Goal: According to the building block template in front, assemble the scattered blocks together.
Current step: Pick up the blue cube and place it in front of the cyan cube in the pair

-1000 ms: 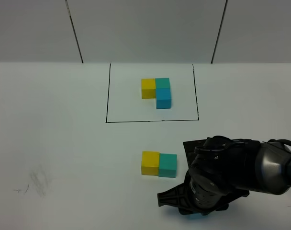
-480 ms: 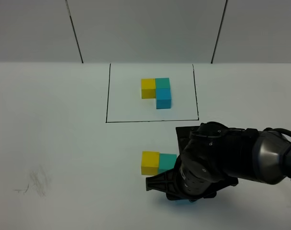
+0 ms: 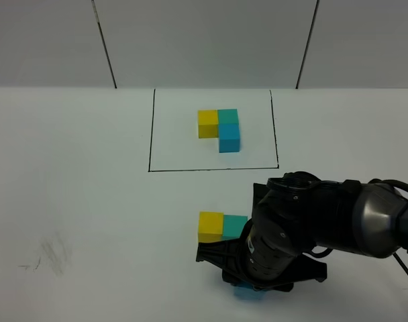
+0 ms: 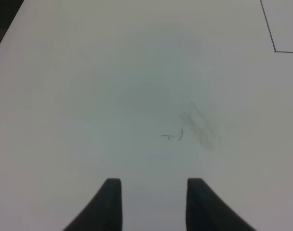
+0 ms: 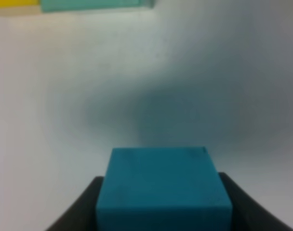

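The template (image 3: 219, 129) is a yellow, teal-green and sky-blue L inside a black drawn rectangle at the back of the table. The loose yellow cube (image 3: 210, 227) and teal-green cube (image 3: 233, 227) sit side by side, touching, in front of it. My right gripper (image 3: 247, 290) is shut on the sky-blue cube (image 5: 163, 187), just in front of the teal-green cube (image 5: 96, 5); the arm hides most of it from above. My left gripper (image 4: 153, 204) is open and empty over bare table at the left.
The black frame line (image 3: 214, 169) runs just behind the loose cubes. A faint grey smudge (image 3: 51, 255) marks the table at the left, also in the left wrist view (image 4: 199, 127).
My right arm has moved left with the sky-blue cube, now sitting in front of the teal-green cube and partly covering it. The left arm has not moved.
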